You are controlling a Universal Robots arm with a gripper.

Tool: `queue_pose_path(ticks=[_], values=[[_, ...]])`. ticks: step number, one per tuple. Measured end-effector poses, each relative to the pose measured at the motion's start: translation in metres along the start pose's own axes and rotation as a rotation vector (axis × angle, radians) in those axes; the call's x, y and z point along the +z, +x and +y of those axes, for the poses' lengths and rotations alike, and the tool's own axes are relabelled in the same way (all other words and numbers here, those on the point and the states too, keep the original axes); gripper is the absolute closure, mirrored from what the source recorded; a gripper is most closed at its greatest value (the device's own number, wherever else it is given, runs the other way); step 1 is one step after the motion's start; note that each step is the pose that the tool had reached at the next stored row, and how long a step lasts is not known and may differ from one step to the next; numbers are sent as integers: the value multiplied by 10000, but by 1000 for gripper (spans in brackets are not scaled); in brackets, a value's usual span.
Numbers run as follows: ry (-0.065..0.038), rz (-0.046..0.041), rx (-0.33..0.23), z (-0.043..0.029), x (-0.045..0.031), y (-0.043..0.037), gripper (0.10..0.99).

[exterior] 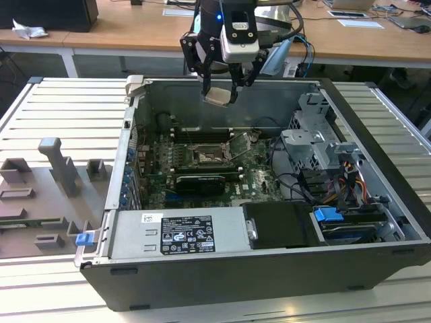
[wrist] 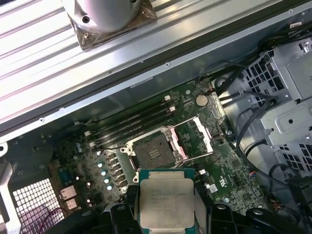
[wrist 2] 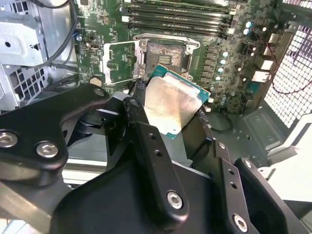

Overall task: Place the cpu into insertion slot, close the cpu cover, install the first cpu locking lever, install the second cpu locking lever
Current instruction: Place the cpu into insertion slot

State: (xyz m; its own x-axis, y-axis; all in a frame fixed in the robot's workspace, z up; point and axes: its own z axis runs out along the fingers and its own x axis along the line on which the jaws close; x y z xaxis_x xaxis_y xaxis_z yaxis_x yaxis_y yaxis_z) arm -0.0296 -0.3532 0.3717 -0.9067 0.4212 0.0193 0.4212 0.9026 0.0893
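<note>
Currently none of the four steps is complete. The cpu (exterior: 219, 98) is off the board, clamped edge to edge at the tips of the gripper (exterior: 220, 93), metal top facing both wrist cameras. In the second wrist view a black finger (wrist 2: 151, 151) presses against the chip's edge, so I read the grasp as firm.

The insertion slot (wrist: 153, 155) lies bare near the middle of the motherboard (exterior: 259, 178), with the memory slots (wrist: 131, 124) between it and the far wall of the computer case (exterior: 236, 276). The cpu cover (wrist: 205, 135) is swung open and lies just beside the socket on the side toward the drive cage (exterior: 316, 145). With the cover up, I judge both locking levers to be released; the levers themselves are too small to tell apart. Seating the chip, closing the cover and latching both levers are all left.

Arm pose: in the exterior view the wrist hangs over the case near its far wall, fingers pointing down, well above the motherboard. The chip sits well clear of the socket.
</note>
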Motion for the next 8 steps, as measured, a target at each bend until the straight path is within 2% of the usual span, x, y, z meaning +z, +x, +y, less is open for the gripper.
queue_pose_path(ticks=[8], values=[[-14, -65, 722, -1, 5, 0, 545]])
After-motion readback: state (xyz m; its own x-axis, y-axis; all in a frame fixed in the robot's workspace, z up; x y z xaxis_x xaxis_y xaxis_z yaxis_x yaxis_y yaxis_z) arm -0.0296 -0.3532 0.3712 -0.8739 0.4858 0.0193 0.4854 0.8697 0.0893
